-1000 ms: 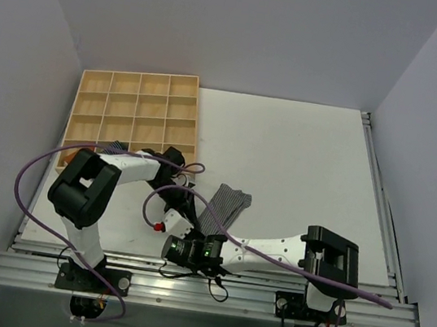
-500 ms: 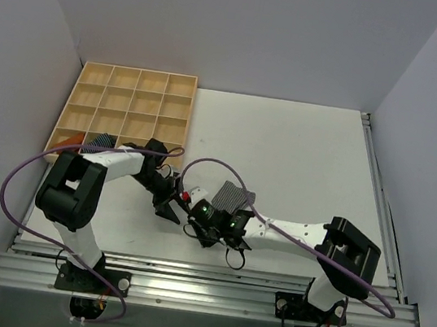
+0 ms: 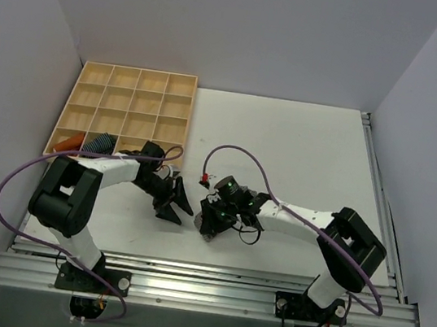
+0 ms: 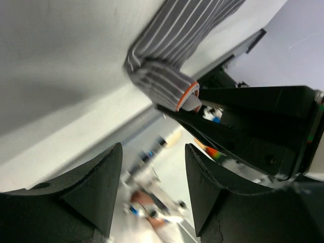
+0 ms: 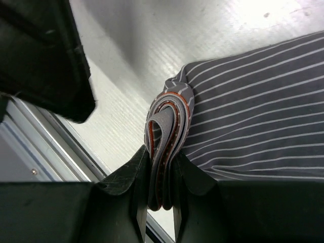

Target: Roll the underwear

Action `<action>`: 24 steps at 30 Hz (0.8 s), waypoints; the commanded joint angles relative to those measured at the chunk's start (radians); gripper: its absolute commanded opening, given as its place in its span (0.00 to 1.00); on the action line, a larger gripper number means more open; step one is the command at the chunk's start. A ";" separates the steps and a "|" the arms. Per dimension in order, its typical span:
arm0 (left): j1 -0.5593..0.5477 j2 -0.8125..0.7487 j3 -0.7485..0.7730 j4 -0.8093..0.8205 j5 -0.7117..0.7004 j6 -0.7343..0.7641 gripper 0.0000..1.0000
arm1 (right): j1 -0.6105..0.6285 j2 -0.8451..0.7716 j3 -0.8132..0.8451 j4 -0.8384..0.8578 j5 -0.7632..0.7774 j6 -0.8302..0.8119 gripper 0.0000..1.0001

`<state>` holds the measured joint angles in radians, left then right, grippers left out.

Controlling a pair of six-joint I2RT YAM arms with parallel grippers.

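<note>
Right wrist: right hand (image 5: 159,163) grips underwear (image 5: 243,116) by rolled edge.

top view: evenly bright, sharp, faint shadows on the table (image 3: 304,143)
left wrist: blurry smear low down, left gripper (image 4: 153,152) dark, kinda soft
right wrist: glare top right, underwear (image 5: 253,111) stripes crisp
</note>
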<state>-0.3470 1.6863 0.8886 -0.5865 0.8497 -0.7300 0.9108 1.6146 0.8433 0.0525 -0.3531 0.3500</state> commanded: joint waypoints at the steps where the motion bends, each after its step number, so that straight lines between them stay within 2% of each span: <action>1: 0.016 -0.042 0.032 0.287 -0.023 0.087 0.61 | -0.087 0.019 -0.029 0.049 -0.203 -0.006 0.00; 7: -0.020 -0.036 0.045 0.295 -0.069 0.184 0.61 | -0.165 0.085 -0.007 0.035 -0.325 -0.051 0.00; 14: -0.075 -0.039 0.065 0.310 -0.132 0.222 0.62 | -0.181 0.148 -0.007 0.049 -0.395 -0.071 0.00; 24: -0.113 -0.079 -0.052 0.467 -0.069 0.233 0.61 | -0.196 0.185 -0.003 0.101 -0.481 -0.074 0.00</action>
<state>-0.4583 1.6581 0.8711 -0.2153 0.7464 -0.5251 0.7223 1.7733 0.8291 0.1589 -0.7956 0.3012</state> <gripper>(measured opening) 0.609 0.158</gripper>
